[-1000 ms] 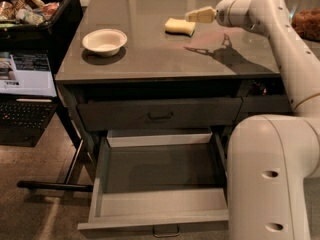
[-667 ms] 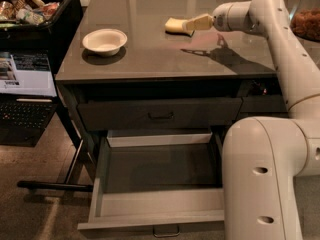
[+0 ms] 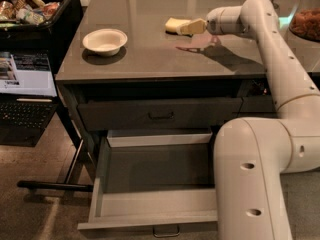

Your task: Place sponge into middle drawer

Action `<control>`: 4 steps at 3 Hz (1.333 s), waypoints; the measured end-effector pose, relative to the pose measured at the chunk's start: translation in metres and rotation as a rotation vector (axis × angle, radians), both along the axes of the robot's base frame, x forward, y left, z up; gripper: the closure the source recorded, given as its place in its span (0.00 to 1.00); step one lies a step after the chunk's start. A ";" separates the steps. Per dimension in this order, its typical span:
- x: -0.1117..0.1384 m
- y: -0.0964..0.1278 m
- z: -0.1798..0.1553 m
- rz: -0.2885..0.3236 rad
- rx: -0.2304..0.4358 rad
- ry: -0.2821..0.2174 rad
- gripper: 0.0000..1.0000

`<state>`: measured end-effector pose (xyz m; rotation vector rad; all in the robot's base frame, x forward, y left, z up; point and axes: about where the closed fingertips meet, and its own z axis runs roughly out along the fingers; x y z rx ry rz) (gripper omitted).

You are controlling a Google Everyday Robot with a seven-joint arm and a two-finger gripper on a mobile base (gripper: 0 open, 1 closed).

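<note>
— Where is the hand?

— The hand [image 3: 192,27] is low over the surface [image 3: 150,59], at the end of the arm [image 3: 272,44], which stretches in from the side. Its tip meets the sponge [image 3: 173,24].

— Is it pinching the sponge?

— No. The tip overlaps the sponge's near end, but the hand is spread wide, not gripping.

— And the sponge itself?

— It lies flat on the surface, a pale yellow block just past the hand's tip, in line with the wrist. The hand's shadow falls on the surface just beneath it, on the viewer's side.

— What else is up there?

— A white bowl [image 3: 104,40], well apart from the hand, farther out past the sponge and a little nearer the surface's front edge. It stands upright.

— Where is the middle drawer?

— Far below the hand, under the front edge of the surface. The middle drawer [image 3: 155,204] is pulled well out, its grey inside showing, with a small metal handle on its front. Between it and the hand is the top drawer [image 3: 160,115], which is closed.

— Anything beside the drawers?

— The robot's pale body [image 3: 250,184] stands at the middle drawer's corner, below the hand. A laptop [image 3: 25,84] is off past the bowl, lower than the surface.
</note>
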<state>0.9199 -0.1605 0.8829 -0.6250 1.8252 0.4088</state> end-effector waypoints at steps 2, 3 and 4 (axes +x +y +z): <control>0.015 0.019 -0.018 -0.005 -0.028 0.016 0.00; 0.021 0.024 -0.026 -0.019 -0.045 0.033 0.00; 0.026 0.030 -0.033 -0.031 -0.060 0.047 0.00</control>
